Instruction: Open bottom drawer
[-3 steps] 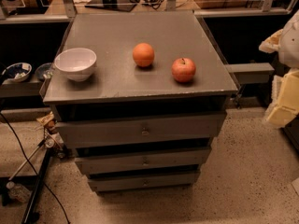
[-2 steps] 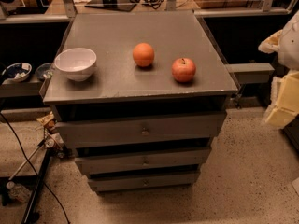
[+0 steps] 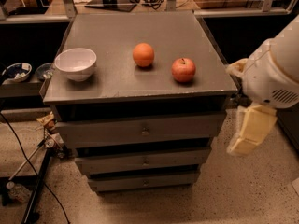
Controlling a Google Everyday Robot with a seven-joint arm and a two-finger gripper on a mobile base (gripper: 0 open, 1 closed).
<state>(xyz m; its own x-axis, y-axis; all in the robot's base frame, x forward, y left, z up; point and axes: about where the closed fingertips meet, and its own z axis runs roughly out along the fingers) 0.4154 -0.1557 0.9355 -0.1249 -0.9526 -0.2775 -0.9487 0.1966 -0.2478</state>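
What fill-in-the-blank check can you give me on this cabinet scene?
1. The end effector hangs at the picture's ____ side, clear of the bottom drawer.
2. Between the white bowl and the apple sits an ____.
3. The cabinet shows ____ drawer fronts.
Missing words: right; orange; three.

We see dim overhead light on the cabinet top (image 3: 117, 80), w/ deep shadow under it. Gripper (image 3: 243, 146), right of it, glows pale.
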